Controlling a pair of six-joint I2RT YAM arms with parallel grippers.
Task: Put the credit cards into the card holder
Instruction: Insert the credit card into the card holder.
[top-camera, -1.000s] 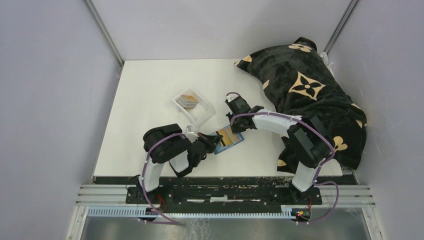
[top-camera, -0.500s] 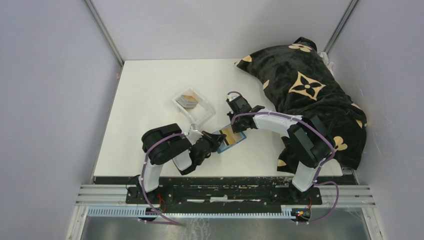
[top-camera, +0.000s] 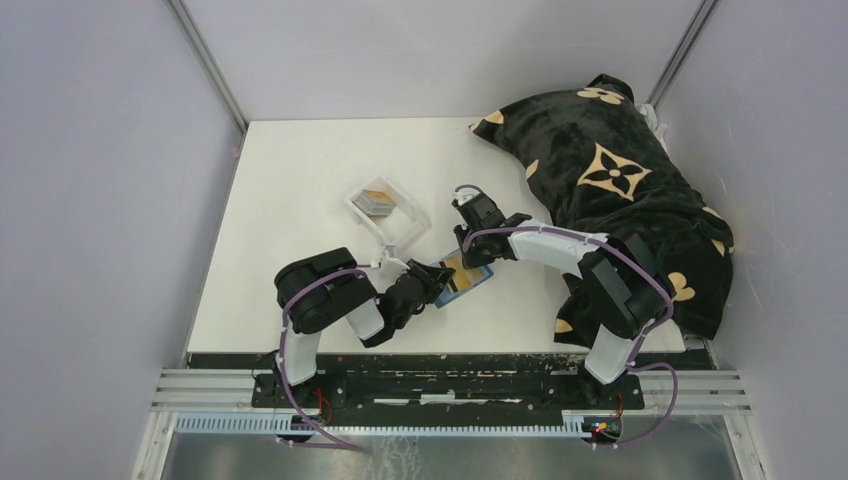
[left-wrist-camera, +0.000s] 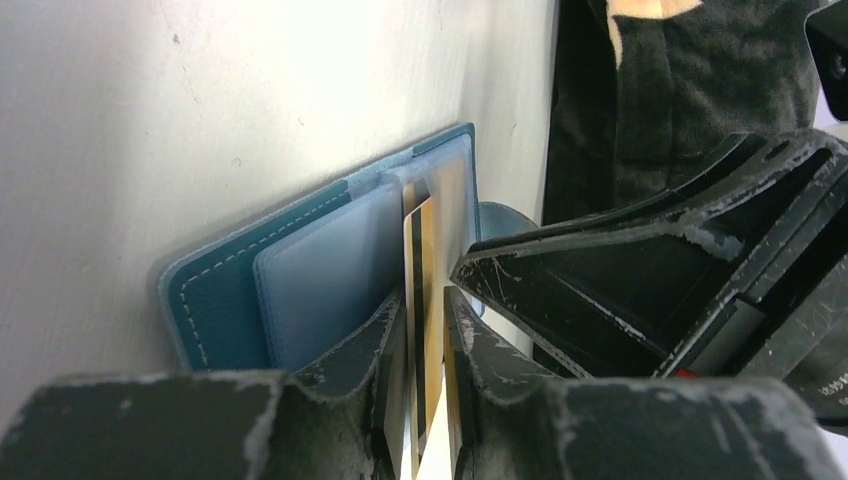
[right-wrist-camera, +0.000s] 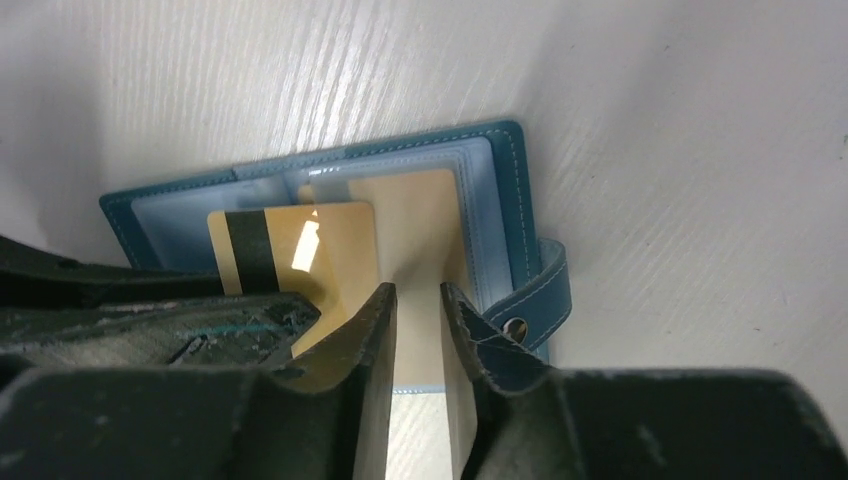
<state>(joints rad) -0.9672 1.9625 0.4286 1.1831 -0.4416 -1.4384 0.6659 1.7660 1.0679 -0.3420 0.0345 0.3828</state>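
Gold black-striped card (right-wrist-camera: 320, 255) lies between slightly parted fingers of left gripper (left-wrist-camera: 422, 300), over open teal leather wallet (left-wrist-camera: 205, 300); right gripper (right-wrist-camera: 417, 292), likewise parted, just beyond.

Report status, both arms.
Left end effector astride thin gold black-striped card, grip unclear. Right end effector slightly open over open teal leather-like wallet. Nothing blocking.

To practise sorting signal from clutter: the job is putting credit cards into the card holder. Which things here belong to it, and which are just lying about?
Belong to the job: teal card holder, open; gold card; stack of cards in the clear tray; left pincer; right pincer.
Lying about: black patterned cloth on the right of the table.
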